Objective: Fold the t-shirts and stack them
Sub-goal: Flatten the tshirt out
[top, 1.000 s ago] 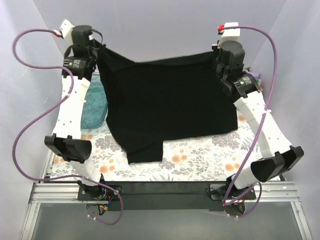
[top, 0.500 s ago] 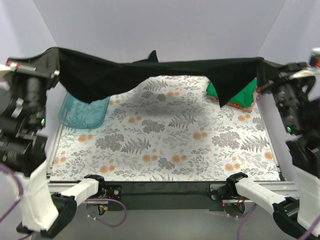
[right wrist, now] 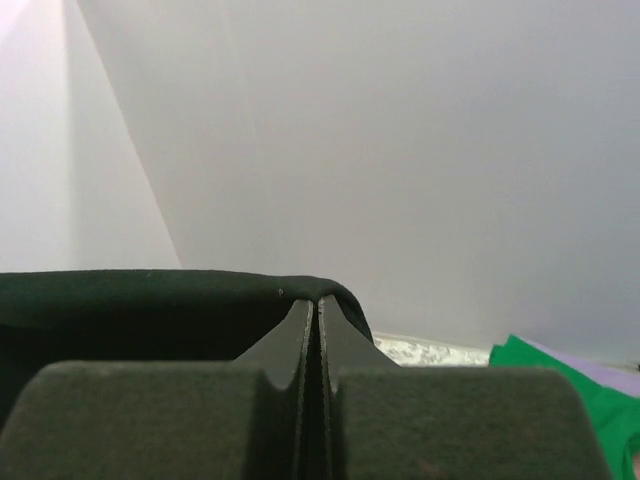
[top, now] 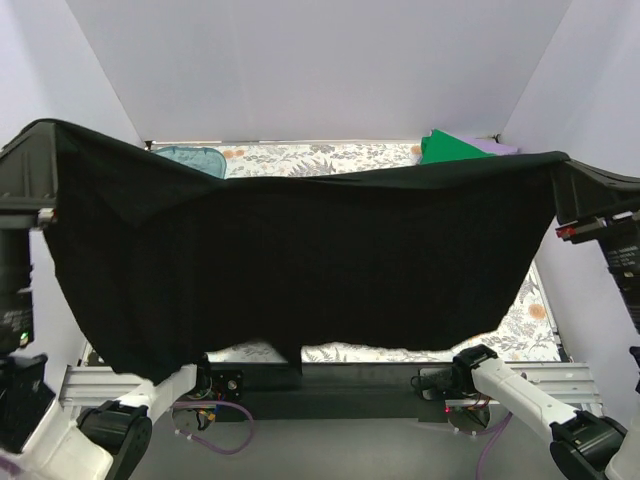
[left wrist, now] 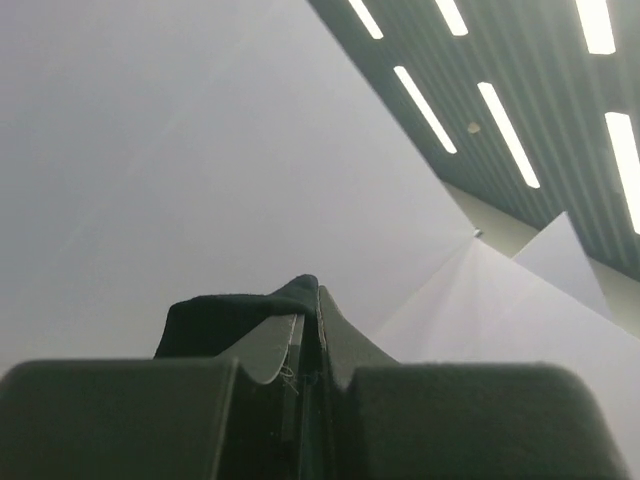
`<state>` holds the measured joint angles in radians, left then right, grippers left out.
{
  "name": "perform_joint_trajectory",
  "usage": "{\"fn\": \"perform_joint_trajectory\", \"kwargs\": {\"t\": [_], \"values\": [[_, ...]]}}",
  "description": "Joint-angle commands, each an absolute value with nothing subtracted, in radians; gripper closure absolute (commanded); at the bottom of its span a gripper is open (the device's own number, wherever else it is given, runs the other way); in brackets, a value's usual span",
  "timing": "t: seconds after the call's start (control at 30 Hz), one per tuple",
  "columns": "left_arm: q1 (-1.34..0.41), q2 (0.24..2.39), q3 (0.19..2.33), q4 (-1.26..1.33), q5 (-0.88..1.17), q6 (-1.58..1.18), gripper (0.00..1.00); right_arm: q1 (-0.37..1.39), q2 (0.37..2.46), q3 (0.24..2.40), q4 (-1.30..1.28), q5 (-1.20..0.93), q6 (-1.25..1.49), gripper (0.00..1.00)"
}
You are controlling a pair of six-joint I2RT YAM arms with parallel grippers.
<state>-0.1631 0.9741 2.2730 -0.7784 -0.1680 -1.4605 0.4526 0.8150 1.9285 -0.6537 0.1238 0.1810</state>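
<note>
The large black t-shirt (top: 300, 270) hangs spread wide and high above the table, close to the top camera, held at its two upper corners. My left gripper (left wrist: 312, 295) is shut on its left corner, black cloth (left wrist: 225, 310) draped over the fingertips. My right gripper (right wrist: 318, 300) is shut on its right corner, black cloth (right wrist: 150, 300) folded over the tips. In the top view the grippers sit at the far left (top: 30, 150) and far right (top: 580, 185) under the cloth. A bright green t-shirt (top: 455, 147) lies at the back right, with a lilac one (top: 500, 147) beside it.
A translucent teal tray (top: 192, 157) lies at the back left. The floral tabletop (top: 320, 158) shows only behind and below the hanging shirt. The green shirt also shows in the right wrist view (right wrist: 570, 385). White walls enclose the sides and back.
Both arms have lifted the black t-shirt up and toward the near edge; it went from lying over the table to hanging as a wide curtain that hides most of the tabletop.
</note>
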Motion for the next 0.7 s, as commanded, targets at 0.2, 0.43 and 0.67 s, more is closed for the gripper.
{"fn": "perform_joint_trajectory", "kwargs": {"t": [0.2, 0.43, 0.67], "values": [[-0.16, 1.242, 2.005, -0.674, -0.271, -1.37, 1.0, 0.448, 0.966, 1.606, -0.549, 0.501, 0.183, 0.99], [-0.158, 1.701, 1.494, -0.198, -0.193, -1.267, 1.0, 0.171, 1.412, 1.111, -0.101, 0.129, 0.193, 0.99], [-0.16, 2.039, 1.638, -0.213, -0.152, -1.296, 1.0, 0.126, 1.782, 1.308, -0.078, 0.067, 0.072, 0.99]]}}
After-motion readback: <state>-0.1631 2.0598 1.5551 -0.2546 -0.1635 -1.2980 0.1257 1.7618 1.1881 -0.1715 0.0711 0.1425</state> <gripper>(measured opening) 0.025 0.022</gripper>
